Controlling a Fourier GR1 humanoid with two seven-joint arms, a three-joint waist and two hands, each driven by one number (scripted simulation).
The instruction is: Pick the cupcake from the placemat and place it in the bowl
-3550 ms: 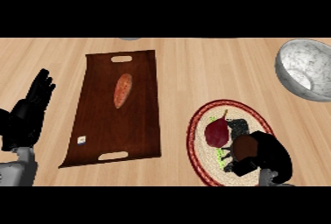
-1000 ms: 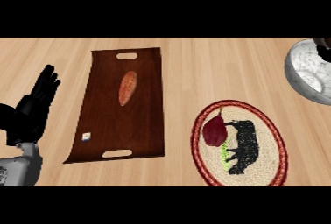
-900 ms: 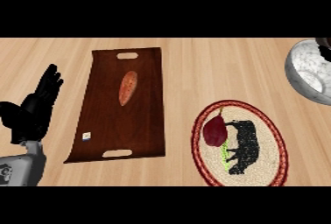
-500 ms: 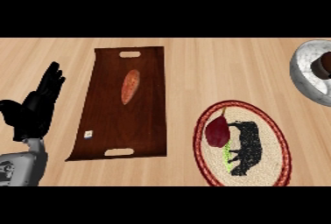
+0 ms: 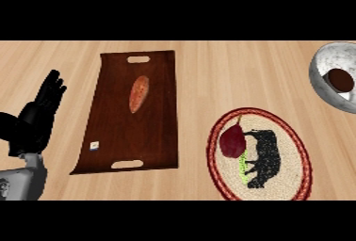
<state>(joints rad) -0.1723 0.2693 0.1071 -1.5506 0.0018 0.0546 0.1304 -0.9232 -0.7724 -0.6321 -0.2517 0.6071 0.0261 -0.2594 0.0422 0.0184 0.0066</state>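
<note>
On the light wooden table (image 5: 208,66), the task looks finished or nearly so. A dark brown round thing, most likely the chocolate cupcake (image 5: 341,79), sits inside the grey speckled bowl (image 5: 321,80) at the view's right edge, resting against the bowl's inner wall. The bowl is partly cut off by the frame, so its far side cannot be seen.

The oval woven placemat with a red border and a black animal figure (image 5: 259,155) no longer carries a cupcake. What lies on it is a dark red, teardrop-shaped item, perhaps a pear, with a small green sliver (image 5: 242,165) beside the animal figure. Nothing seems left to do except perhaps confirming that the cupcake is settled.

The black left hand (image 5: 38,117) stands at the view's left edge with its fingers straight and pointing up, at rest and holding nothing. The right hand does not show.

Between the hand and the placemat lies a long dark wooden tray with cut-out handles (image 5: 111,117), carrying an orange elongated piece of food (image 5: 139,93) and a small white tag (image 5: 94,146) near one corner. The tag is too small to read, and no other writing or brand is visible.
</note>
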